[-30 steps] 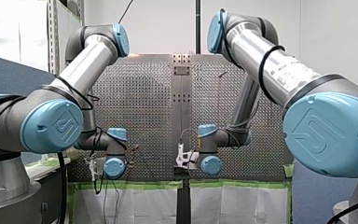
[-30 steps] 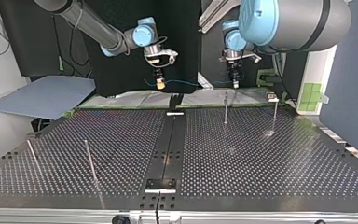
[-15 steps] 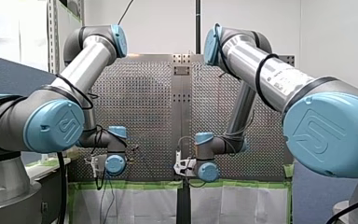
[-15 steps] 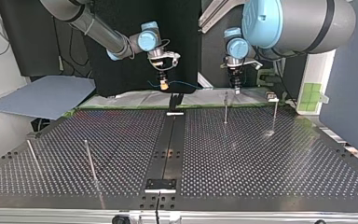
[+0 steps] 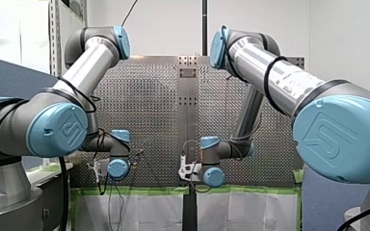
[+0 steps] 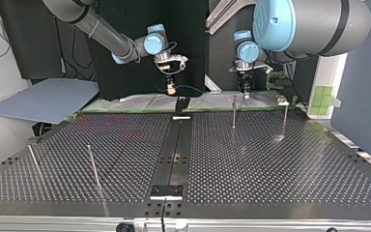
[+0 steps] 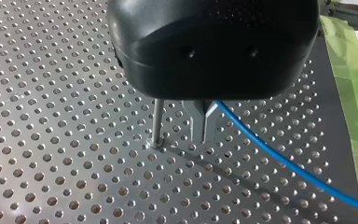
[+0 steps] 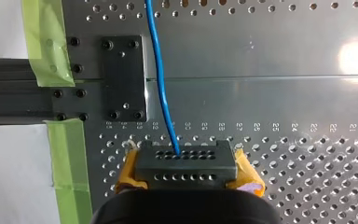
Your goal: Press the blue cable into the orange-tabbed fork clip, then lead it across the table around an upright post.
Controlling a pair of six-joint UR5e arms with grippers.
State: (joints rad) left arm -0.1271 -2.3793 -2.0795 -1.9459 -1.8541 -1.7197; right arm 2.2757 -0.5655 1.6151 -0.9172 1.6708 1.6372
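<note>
**Cable held by the left claw; clip seating unconfirmed**

My left claw is closed narrow, its metal fingers pinching the blue cable. It stands just beside an upright post without touching it. My right claw has its yellow pads wide apart at the ends of a dark holed block that meets the same cable, which runs ahead of it past a black plate. In the top view the cable spans the gap between the two claws, raised over the edge of the bench nearest the arms.

The orange-tabbed fork clip cannot be picked out in any view. Judgement: the pressing step is the one in hand and is not shown done. Routing round the post is not yet made, since the cable lies to one side of it only. The next move calls for lowering the span squarely into the fork under tension. The left end must then go round the post without the fingers snagging it.
</note>
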